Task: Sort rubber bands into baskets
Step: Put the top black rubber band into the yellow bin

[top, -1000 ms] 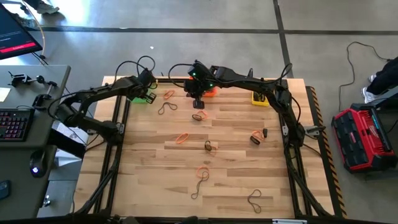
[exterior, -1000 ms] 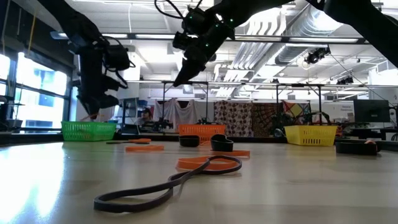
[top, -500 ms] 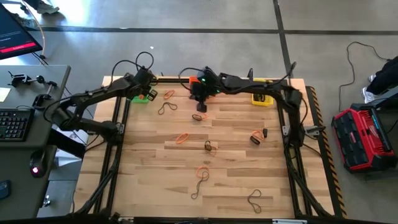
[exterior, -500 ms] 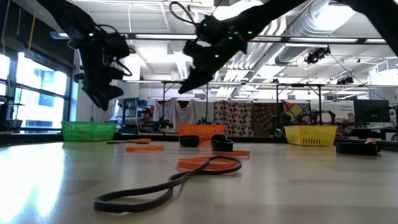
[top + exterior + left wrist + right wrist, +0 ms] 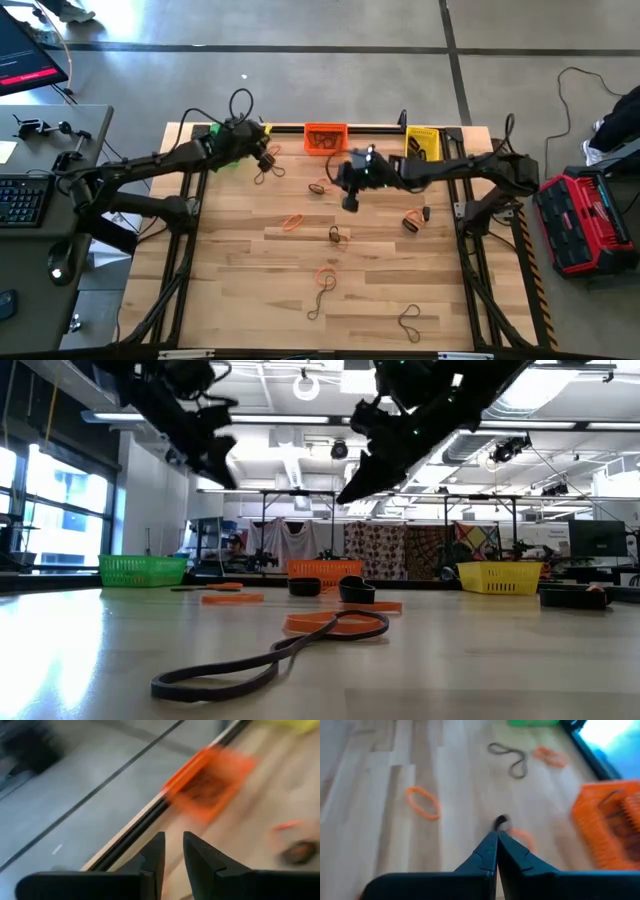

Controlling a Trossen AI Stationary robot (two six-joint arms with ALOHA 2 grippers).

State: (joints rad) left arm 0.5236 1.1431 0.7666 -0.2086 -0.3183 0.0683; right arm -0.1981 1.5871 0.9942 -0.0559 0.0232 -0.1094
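1. The desk (image 5: 240,290) is a pale wooden top, with both dark arms reaching in over its far half.
2. The left arm (image 5: 150,165) stretches from the left edge toward the far side. Its gripper (image 5: 268,160) hangs above the desk just beside the green basket. In its wrist view the jaws stand a narrow gap apart with nothing between them.
3. The right arm (image 5: 470,170) reaches in from the right edge toward the middle. Its gripper (image 5: 350,200) hangs above the desk, in front of the orange basket. In its wrist view the jaws are pressed together, tips touching, and empty.
4. Three baskets stand along the far edge: green (image 5: 228,152) on the left, partly hidden by the left arm; orange (image 5: 324,138) in the middle; yellow (image 5: 422,145) on the right. The orange one has dark and orange bands inside; I cannot tell what the other two hold.
5. Rubber bands lie scattered on the desk, some touching one another:
   - a dark one (image 5: 268,172) and an orange one (image 5: 272,151) near the left gripper;
   - an orange and dark pair (image 5: 318,187) near the right gripper;
   - an orange one (image 5: 293,222) mid-desk;
   - a dark one (image 5: 336,235) beside it;
   - an orange and dark cluster (image 5: 414,220) to the right;
   - an orange one (image 5: 325,273) touching a long dark one (image 5: 318,298) toward the near side;
   - a dark loop (image 5: 409,320) near the front edge.
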